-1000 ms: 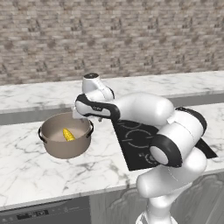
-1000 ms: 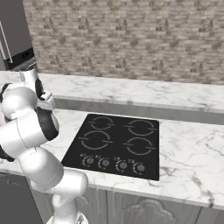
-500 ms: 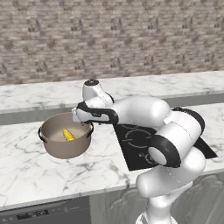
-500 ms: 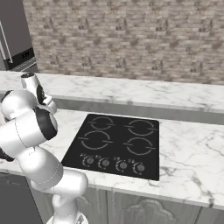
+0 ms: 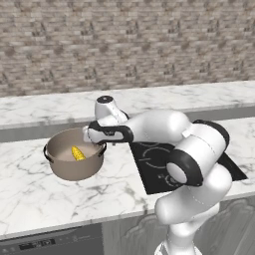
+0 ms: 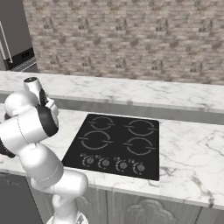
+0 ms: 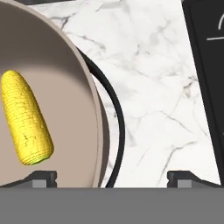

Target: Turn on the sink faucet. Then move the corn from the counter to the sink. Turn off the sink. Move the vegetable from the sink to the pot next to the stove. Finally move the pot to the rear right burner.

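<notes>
Pot (image 7: 65, 87), corn (image 7: 27, 118) lying inside, beside the stove (image 7: 210, 65), its stove-side handle (image 7: 114, 127) directly under the empty gripper (image 7: 111, 178), jaws wide apart straddling rim and handle.

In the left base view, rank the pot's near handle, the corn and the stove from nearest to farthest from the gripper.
1. Pot's near handle: right under the open gripper, at the pot rim's stove side.
2. Corn: inside the pot, just left of the gripper.
3. Stove: on the counter to the right, beyond the wrist.
</notes>
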